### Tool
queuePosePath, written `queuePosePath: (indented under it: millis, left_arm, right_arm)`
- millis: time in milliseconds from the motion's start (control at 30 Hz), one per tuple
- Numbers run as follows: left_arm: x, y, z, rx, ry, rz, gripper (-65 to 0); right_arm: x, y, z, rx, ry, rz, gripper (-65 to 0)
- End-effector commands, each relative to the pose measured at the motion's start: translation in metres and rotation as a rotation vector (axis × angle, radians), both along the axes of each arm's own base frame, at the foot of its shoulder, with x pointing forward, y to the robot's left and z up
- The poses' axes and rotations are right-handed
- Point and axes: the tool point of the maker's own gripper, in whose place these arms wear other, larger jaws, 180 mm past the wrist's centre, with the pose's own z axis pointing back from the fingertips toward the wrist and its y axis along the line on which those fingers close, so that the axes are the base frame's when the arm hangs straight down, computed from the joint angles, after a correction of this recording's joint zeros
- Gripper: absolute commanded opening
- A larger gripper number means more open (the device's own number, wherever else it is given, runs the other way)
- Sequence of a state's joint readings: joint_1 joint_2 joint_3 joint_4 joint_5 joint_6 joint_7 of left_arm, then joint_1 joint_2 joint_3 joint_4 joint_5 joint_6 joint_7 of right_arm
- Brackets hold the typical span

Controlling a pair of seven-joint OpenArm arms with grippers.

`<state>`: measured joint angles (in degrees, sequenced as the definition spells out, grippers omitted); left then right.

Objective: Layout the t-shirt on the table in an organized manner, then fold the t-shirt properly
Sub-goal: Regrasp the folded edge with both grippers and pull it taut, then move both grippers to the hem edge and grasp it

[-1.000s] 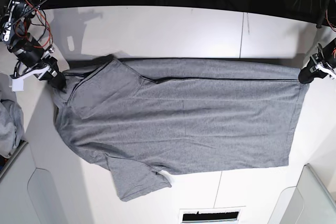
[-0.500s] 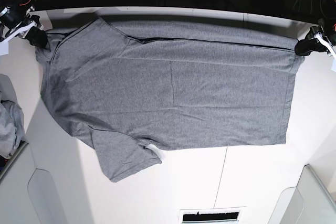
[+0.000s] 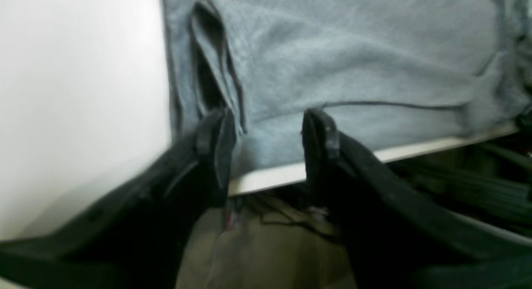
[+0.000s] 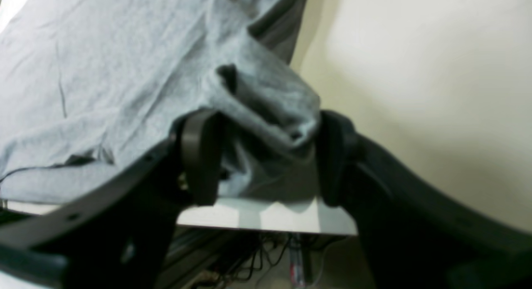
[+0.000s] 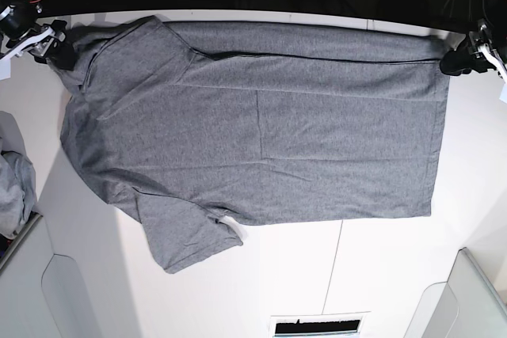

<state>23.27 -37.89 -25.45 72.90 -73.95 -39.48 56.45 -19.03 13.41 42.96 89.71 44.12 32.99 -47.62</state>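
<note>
Item: the t-shirt (image 5: 261, 132), heathered charcoal grey, short-sleeved. We found it spread flat across the table (image 5: 380, 275), lying sideways in the base view, its far long edge along the table's far edge, hem toward that view's right and shoulders toward its left. One sleeve pointed to the near side, lying flat on the white top. A shallow crease ran across the upper body. Item: the left gripper (image 3: 266, 145), at the hem corner on the base view's right. In its wrist view we saw the two black fingers (image 3: 216, 143) standing apart with the hem edge lying between them at the table's edge; no cloth was pinched, so we recorded the jaws as parted and free. Item: the right gripper (image 4: 262, 156), at the shoulder corner on the base view's left. Its fingers also stood wide, a bunched fold of the shoulder cloth sitting between them; whether the pads touched the cloth we could not tell. Item: a lighter grey garment heap (image 5: 14, 187), at the base view's left edge, apart from the shirt.
</note>
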Motion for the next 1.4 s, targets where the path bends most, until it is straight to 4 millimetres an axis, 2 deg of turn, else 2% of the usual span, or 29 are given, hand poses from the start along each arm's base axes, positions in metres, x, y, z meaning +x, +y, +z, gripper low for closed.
queuePosePath:
  millis: [0,100,200,367,533,667,767,933,1067,1200,1267,1367]
  left_arm:
    - [0.013,0.008,0.020,0.015,-0.060,-0.006,-35.0]
    - [0.025,0.012,0.037,0.038,-0.123,-0.008,-35.0]
    - [0.044,0.003,0.059,0.057,-0.222,-0.032,-35.0]
    - [0.074,-0.003,0.081,0.101,-0.322,-0.067,-35.0]
    - [0.102,-0.022,0.086,0.123,-0.368,-0.134,-35.0]
    - [0.134,-0.036,0.074,0.281,-0.406,-0.223,-35.0]
    - [0.159,-0.027,0.063,0.373,-0.389,-0.187,-35.0]
    - [0.200,-0.003,0.048,0.389,-0.356,-0.099,-34.9]
    - [0.220,0.023,0.019,0.387,-0.289,0.014,-34.9]
    - [0.225,0.034,-0.008,0.359,-0.208,0.102,-34.9]
    - [0.225,0.034,-0.015,0.366,-0.204,0.110,-34.9]
    - [0.223,0.032,-0.020,0.383,-0.192,0.090,-34.9]
  right_arm:
    - [0.011,-0.015,0.020,-0.033,-0.075,-0.023,-29.9]
    - [0.018,-0.039,0.041,-0.081,-0.154,-0.081,-29.9]
    - [0.041,-0.053,0.063,-0.100,-0.239,-0.122,-29.9]
    - [0.086,-0.058,0.090,-0.153,-0.321,-0.102,-29.9]
    - [0.135,-0.053,0.104,-0.186,-0.382,-0.069,-29.9]
    - [0.181,-0.058,0.090,-0.218,-0.346,-0.116,-29.9]
    - [0.211,-0.058,0.073,-0.226,-0.294,-0.142,-30.1]
    - [0.250,-0.049,0.049,-0.242,-0.209,-0.118,-31.9]
    - [0.256,-0.048,0.029,-0.223,-0.152,-0.120,-40.9]
    - [0.248,-0.044,0.013,-0.209,-0.116,-0.107,-41.0]
    - [0.245,-0.038,0.007,-0.190,-0.106,-0.076,-38.8]
    - [0.240,-0.032,-0.003,-0.170,-0.088,-0.052,-30.4]
